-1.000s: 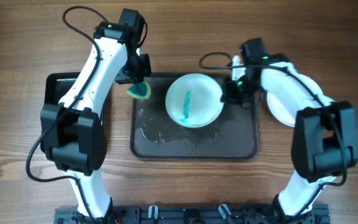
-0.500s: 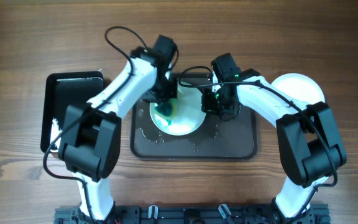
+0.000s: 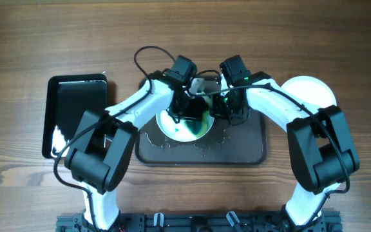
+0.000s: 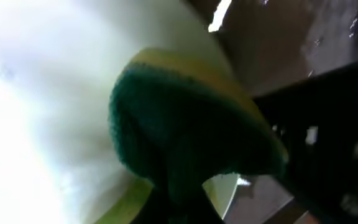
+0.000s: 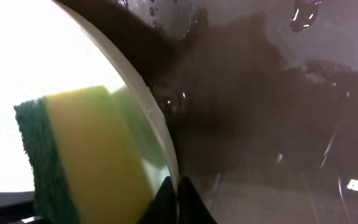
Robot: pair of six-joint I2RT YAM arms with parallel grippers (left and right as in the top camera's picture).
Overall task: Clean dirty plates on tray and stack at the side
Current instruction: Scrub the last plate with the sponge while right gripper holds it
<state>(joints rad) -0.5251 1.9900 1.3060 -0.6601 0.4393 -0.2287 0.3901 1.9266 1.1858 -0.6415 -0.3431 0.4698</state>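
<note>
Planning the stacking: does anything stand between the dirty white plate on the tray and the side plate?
Nothing visible on the wooden table between the dirty white round plate and the clean white plate; only the dark rectangular tray's rim and my right gripper and arm lie across.

The overhead view was sharp and evenly lit from above, with soft shadows on the wooden table (image 3: 340, 38) and white glare on the black side tray (image 3: 76, 116). In the left wrist view the sponge (image 4: 179, 137) was blurred. The plate (image 4: 36, 93) was blown out white in both wrist views. Droplets glinted on the dark tray (image 5: 278, 93).
</note>
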